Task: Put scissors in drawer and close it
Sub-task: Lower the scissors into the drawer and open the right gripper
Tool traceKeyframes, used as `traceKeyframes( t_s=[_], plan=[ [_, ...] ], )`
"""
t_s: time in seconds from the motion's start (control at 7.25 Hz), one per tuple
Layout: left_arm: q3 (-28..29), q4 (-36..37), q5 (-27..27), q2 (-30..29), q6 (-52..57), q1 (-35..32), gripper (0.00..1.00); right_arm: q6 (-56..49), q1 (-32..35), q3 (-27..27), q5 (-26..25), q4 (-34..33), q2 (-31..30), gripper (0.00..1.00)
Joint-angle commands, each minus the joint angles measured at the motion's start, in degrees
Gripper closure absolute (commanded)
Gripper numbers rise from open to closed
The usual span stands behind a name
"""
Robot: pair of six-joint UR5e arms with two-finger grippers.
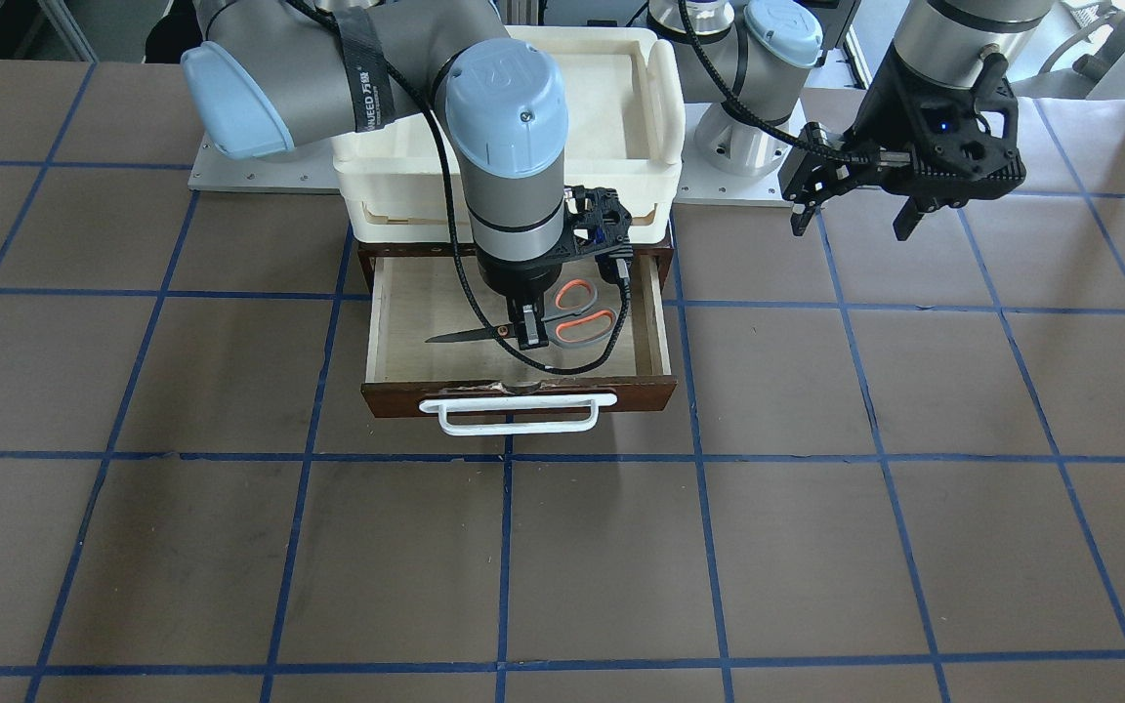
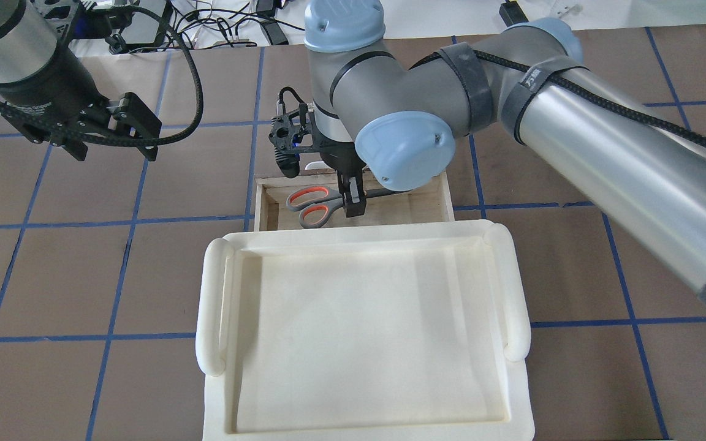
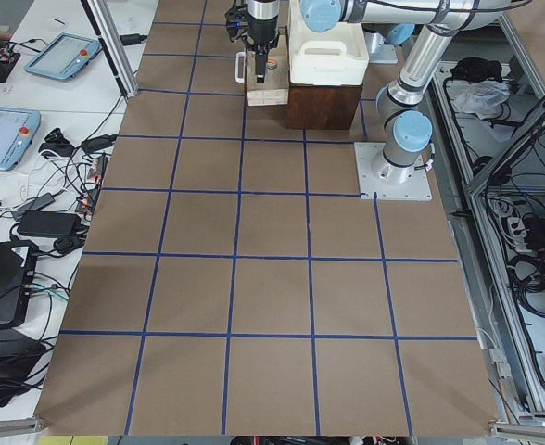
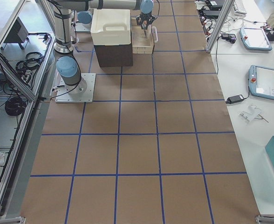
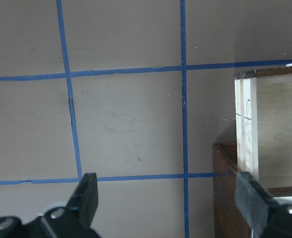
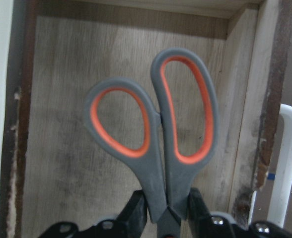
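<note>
The drawer (image 1: 523,393) stands pulled open, with a dark brown front, a white bar handle (image 1: 519,412) and a pale plywood floor. The scissors (image 1: 577,313) are inside it, grey handles with orange-red loops toward the robot's left and blades toward its right. My right gripper (image 1: 531,332) reaches down into the drawer and is shut on the scissors near their pivot. The right wrist view shows the scissors (image 6: 156,129) between the fingers (image 6: 136,210), just above the floor. My left gripper (image 1: 855,220) is open and empty, hanging above the table to the drawer's left.
A cream-white plastic tray (image 2: 212,306) sits on top of the dark brown cabinet (image 3: 323,104) that holds the drawer. The brown table has a blue tape grid. The drawer's side wall (image 5: 246,124) shows in the left wrist view.
</note>
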Motion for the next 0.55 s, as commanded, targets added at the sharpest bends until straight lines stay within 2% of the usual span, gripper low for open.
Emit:
traceKeyframes(
  t_s=[0.0, 0.41],
  plan=[
    [0.0, 0.09, -0.09, -0.08, -0.03, 0.0, 0.0, 0.39, 0.13, 0.22, -0.11, 0.58, 0.22, 0.93],
    [0.0, 0.09, -0.09, 0.01, -0.03, 0.0, 0.0, 2.4, 0.13, 0.49, 0.06, 0.49, 0.48, 0.92]
  ],
)
